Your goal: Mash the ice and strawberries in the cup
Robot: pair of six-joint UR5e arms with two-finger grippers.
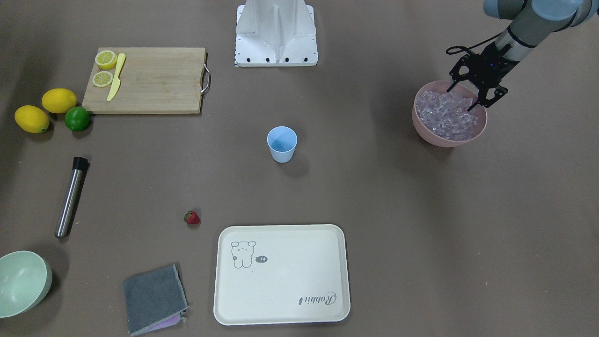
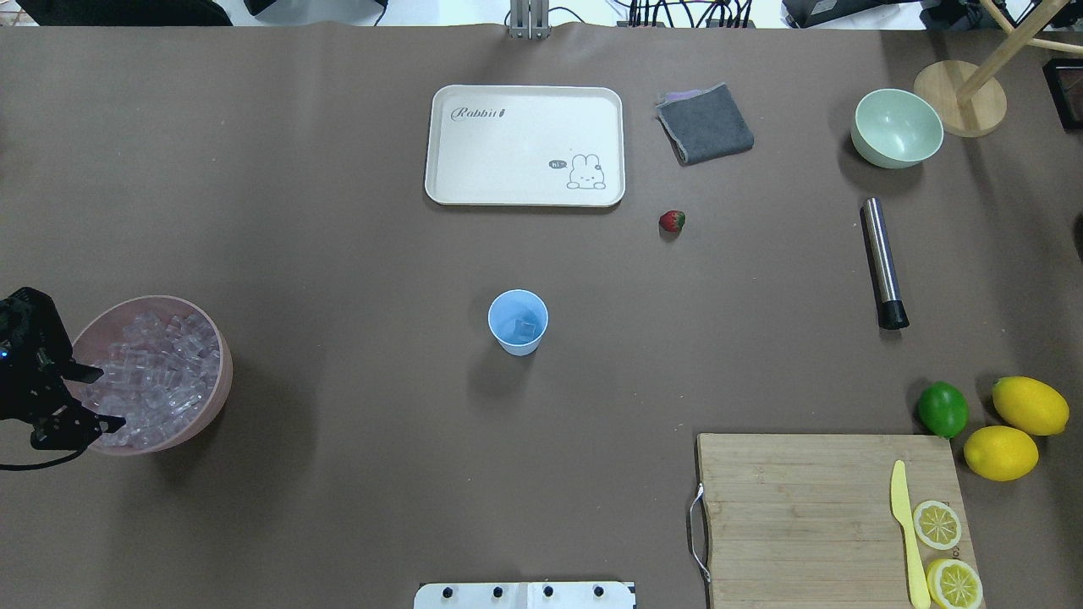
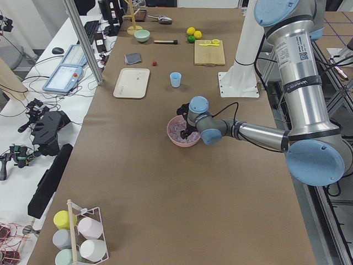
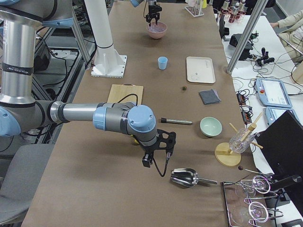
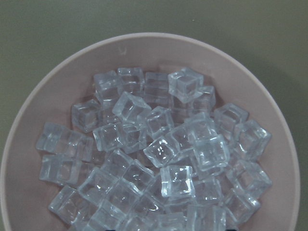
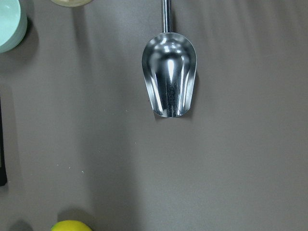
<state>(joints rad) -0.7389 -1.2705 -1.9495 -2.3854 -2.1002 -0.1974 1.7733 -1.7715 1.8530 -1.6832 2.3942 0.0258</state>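
Front view: the left gripper (image 1: 460, 99) hangs spread above the pink bowl (image 1: 435, 139), with the ice (image 1: 447, 119) directly beneath. The cup (image 1: 282, 144) stands well apart, mid-table. Right-side view: the right gripper (image 4: 150, 158) is far off, and I cannot tell its grip state.

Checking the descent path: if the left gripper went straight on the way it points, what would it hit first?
Most likely the ice piled in the pink bowl: the left gripper hangs open over it, pointing down, and its wrist camera looks straight into that bowl.
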